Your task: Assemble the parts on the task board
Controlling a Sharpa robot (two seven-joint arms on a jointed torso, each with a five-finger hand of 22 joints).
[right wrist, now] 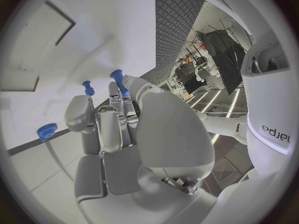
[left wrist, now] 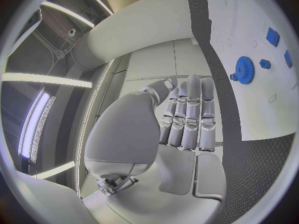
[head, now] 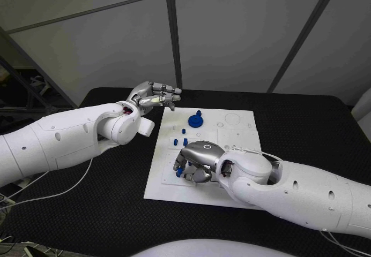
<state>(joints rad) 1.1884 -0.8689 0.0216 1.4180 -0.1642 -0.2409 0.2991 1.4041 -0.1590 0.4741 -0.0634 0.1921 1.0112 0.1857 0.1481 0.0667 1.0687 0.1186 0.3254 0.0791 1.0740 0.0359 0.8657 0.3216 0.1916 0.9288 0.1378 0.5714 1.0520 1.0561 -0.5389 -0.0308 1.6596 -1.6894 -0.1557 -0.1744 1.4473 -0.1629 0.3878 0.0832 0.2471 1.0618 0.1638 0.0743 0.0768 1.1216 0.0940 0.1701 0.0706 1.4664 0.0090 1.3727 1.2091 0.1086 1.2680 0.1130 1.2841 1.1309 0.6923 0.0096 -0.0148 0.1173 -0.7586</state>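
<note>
A: Taking the task board (head: 232, 128) as the landmark, what sits off its left side?

B: The left hand (head: 155, 97), raised above the black table (head: 309, 123) just beyond the board's far-left corner. In the left wrist view its fingers (left wrist: 190, 112) lie straight and close together, side by side, with nothing between them and the thumb. So it is empty, fingers extended in a narrow, flat pose.

A: And on the board itself?

B: A blue gear (head: 196, 120) stands near the far part of the board, a little left of its middle. The left wrist view shows the same gear (left wrist: 243, 69) with small blue pieces (left wrist: 273, 36) beyond it. Toward the robot from the gear, a few small blue pegs (head: 180, 141) stand along the board's left part.

A: Where is the right hand?

B: The right hand (head: 198, 160) is over the near-left part of the board, knuckles up, fingers curled under toward the surface. In the right wrist view a blue peg (right wrist: 118, 82) rises right at the fingertips (right wrist: 115, 92), and a second blue peg (right wrist: 88, 88) stands just beside it, apart from the hand. A blue round-headed piece (right wrist: 46, 131) stands farther off on the board.

A: Is it gripping that first peg?

B: I cannot tell. The fingers are drawn close together around it, but the pictures do not show whether they actually pinch it or only touch it.
</note>
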